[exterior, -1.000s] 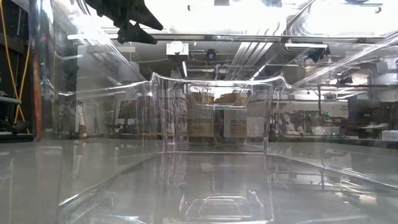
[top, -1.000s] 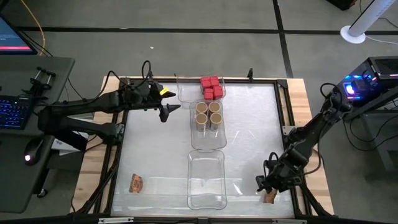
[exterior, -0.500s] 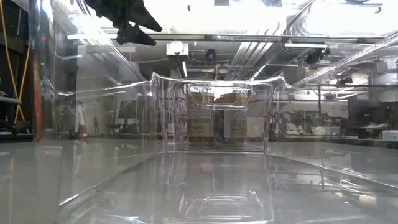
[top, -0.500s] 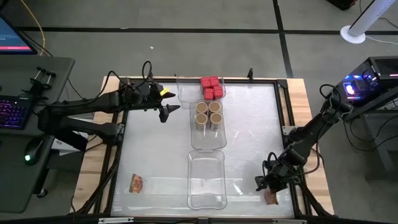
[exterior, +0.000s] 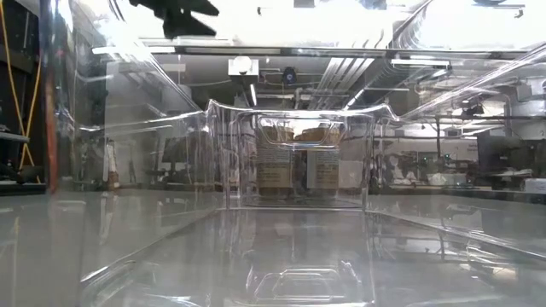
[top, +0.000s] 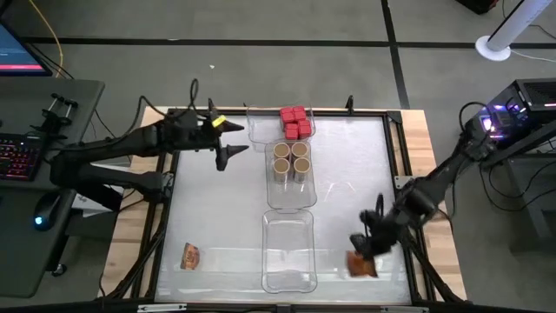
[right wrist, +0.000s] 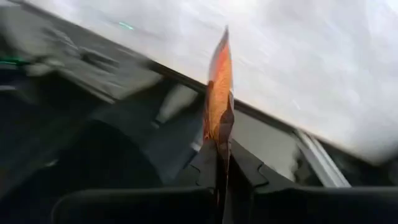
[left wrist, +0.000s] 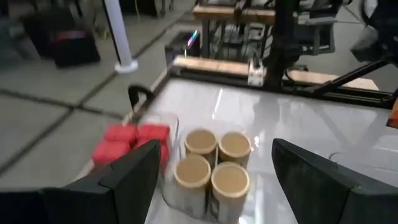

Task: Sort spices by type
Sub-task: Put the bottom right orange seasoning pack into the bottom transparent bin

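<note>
While my right arm swings inward: status as follows.

R gripper (top: 363, 258): clamped on a packet (top: 361, 265), lower right of the high frame, just right of the empty tray (top: 289, 252). My wrist cam shows the packet (right wrist: 219, 102) edge-on, pinched between my two fingers (right wrist: 245, 167).

What changed: a sec ago my jaws stood apart over that packet near the lower right corner of the table (top: 347, 165); now they're shut on it, and arm + packet have shifted toward frame centre. Grab looks good, pkt is off its old spot.

L gripper (top: 228, 139): fingers spread, holding nothing, upper left of centre, just left of the jars (top: 290, 160). It has lifted/turned a bit vs a moment back, otherwise waiting. Wrist cam looks past my fingers (left wrist: 127, 180) at the jars (left wrist: 212, 165) and red boxes (left wrist: 127, 140).

Red boxes (top: 295, 122): four, grouped in the top tray (top: 258, 130), top centre. Done, I reckon.

Jars: four, tan tops, in the middle tray (top: 289, 198), centre. Done too.

Other packet (top: 190, 256): lies loose, lower left of frame, well apart from any tray.

Remaining pkts: only two visible; can't tell where the rest are.

Meaning for task: boxes + jars sorted; packets are the last type. Bottom tray is empty, so that's prob. where my held pkt goes.

Risk: thin edge grip, pkt may twist or slip on the swing.
</note>
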`<action>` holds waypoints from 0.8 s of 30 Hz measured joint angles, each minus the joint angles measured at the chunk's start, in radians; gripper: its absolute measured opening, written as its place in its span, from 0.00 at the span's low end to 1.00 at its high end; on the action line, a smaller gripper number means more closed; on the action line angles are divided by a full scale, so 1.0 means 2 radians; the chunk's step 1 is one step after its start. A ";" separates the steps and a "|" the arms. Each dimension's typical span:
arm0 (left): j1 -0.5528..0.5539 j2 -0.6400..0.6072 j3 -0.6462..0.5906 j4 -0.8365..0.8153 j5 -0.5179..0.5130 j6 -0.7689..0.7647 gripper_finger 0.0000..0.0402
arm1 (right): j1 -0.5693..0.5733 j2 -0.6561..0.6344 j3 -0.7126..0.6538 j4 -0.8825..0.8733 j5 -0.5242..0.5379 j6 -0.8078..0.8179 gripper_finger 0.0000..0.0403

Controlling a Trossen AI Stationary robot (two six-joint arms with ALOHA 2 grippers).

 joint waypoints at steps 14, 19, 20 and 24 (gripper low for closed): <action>0.000 -0.017 0.014 -0.049 0.000 -0.020 0.73 | -0.249 0.192 0.227 -0.120 -0.099 -0.393 0.01; -0.001 -0.018 0.014 -0.058 0.002 -0.024 0.73 | -0.276 0.296 0.320 -0.230 -0.105 -0.438 0.01; -0.001 -0.019 0.014 -0.059 0.002 -0.024 0.73 | -0.278 0.312 0.336 -0.232 -0.105 -0.438 0.01; -0.001 -0.019 0.014 -0.059 0.002 -0.002 0.73 | -0.279 0.365 0.394 -0.230 -0.111 -0.430 0.01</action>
